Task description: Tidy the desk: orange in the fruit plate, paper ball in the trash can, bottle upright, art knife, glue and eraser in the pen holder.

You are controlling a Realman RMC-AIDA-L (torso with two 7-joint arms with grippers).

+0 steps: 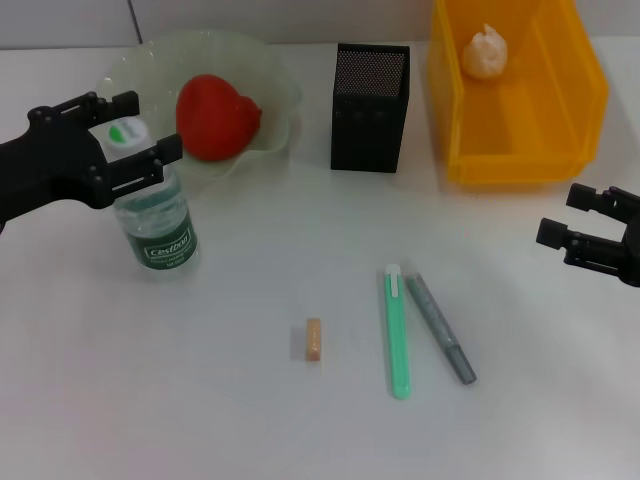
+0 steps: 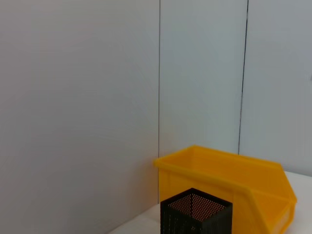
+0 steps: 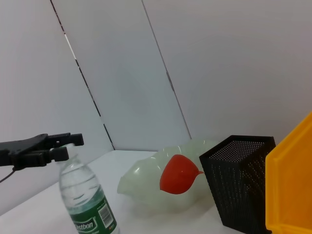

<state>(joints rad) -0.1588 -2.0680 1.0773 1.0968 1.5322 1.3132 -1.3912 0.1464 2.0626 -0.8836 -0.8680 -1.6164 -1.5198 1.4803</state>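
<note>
Right gripper [image 1: 600, 232] cut by edge

bottle [image 1: 155, 215]: clear plastic | pen holder [image 1: 369, 94]: black mesh | trash can [image 1: 520, 90]: glossy plastic

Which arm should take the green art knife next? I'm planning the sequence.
Probably the right. The right end effector hangs free near the green plastic art knife, while the left end effector is at the upright clear water bottle, farther away.
</note>
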